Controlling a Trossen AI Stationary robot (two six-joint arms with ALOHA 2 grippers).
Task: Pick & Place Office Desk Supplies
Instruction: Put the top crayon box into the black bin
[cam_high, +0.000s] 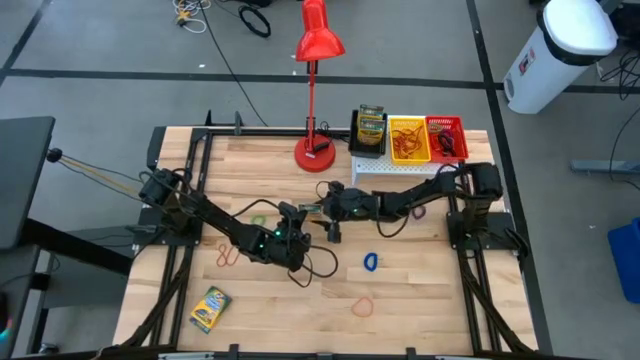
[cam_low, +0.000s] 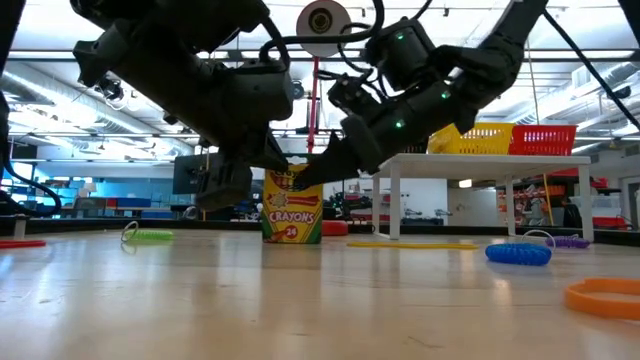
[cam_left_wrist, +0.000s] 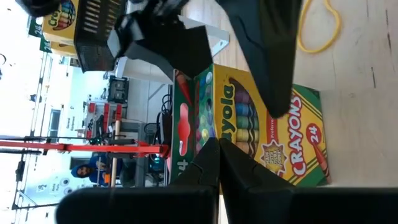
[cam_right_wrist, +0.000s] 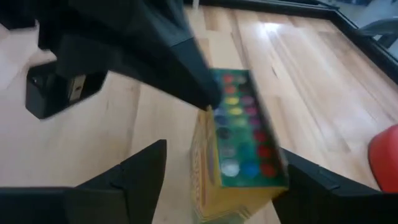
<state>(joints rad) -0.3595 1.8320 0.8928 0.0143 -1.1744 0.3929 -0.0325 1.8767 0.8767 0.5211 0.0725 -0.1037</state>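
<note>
- Orange rubber-band loop (cam_low: 603, 297) lies nearest in the low view, flat on the surface, with a blue loop (cam_low: 518, 254) beyond it. Farther back, a yellow-and-green crayon box (cam_low: 292, 207) stands upright, with my two arms over it.
- Which gripper is at work?
- Both. From above, my left gripper (cam_high: 297, 228) and right gripper (cam_high: 330, 205) meet at mid-surface, and the standing box is mostly hidden under them. A second crayon box (cam_high: 210, 308) lies flat near the front left. At the back stand the black bin (cam_high: 370, 130), yellow bin (cam_high: 408, 140) and red bin (cam_high: 446, 138). The black bin seems to hold another crayon box.
- And your left wrist camera?
- My left gripper's fingers are pressed together, holding nothing, with their tips at the box's edge.
- And the right wrist?
- My right gripper's fingers are spread wide, one on each side of the box and not touching it. The left gripper's dark tip rests against the box's top.
- So how do you do this well?
- My guess is that the grasp comes next. I should centre the box between my right fingers, lower them past its top edge and close squarely on two opposite faces. The box is tall and light, so an off-centre squeeze could tip it. The left tip should hold it steady until the grip is firm, then back away.
</note>
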